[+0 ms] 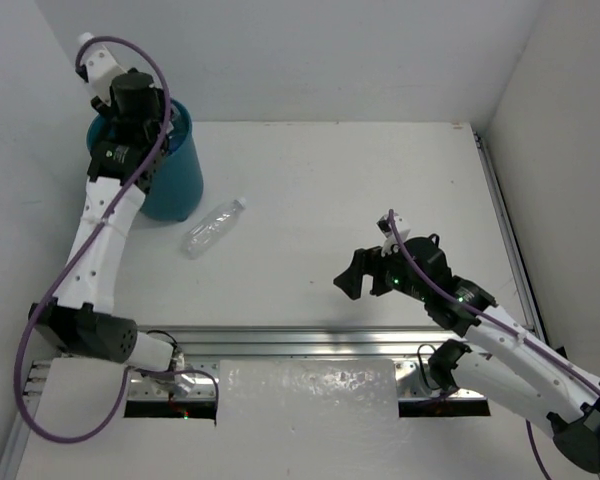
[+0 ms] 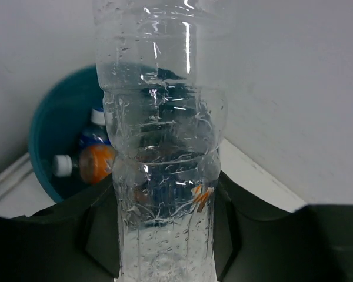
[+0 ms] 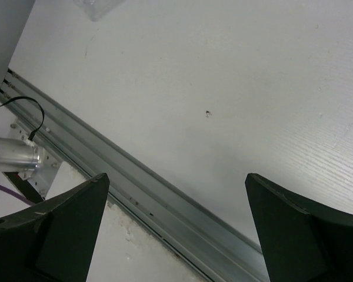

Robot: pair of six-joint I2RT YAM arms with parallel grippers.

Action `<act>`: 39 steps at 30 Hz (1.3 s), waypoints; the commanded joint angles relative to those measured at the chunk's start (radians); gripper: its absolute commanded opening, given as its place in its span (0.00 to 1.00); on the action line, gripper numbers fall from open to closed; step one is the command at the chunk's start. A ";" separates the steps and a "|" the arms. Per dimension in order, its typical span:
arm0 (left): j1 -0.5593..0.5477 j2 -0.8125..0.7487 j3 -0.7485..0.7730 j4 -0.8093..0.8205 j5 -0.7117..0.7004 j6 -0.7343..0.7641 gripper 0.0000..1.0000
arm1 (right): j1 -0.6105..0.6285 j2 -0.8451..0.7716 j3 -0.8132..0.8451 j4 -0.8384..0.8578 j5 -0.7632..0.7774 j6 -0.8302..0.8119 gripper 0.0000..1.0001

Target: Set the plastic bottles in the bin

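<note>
overhead view from near edge, close wrist views, left shares bin (image 1: 180,185)

You have one crumpled clear bottle (image 2: 162,176) clamped between the left fingers (image 2: 100,241), upright in the wrist view, with droplets on its wall. Behind it the bin (image 1: 180,180) stands open: round, teal-blue, at the far left of the bench (image 1: 380,180). In it lie an orange bottle (image 2: 97,163) and a blue-labelled bottle (image 2: 94,132), both white-capped. A second clear bottle (image 1: 213,227) lies on its side just beside the bin, its white cap pointing away.
</note>
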 commanded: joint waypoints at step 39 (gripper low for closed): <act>-0.461 0.500 0.115 -0.239 -0.190 0.354 1.00 | -0.004 -0.164 0.043 -0.117 0.039 -0.108 0.99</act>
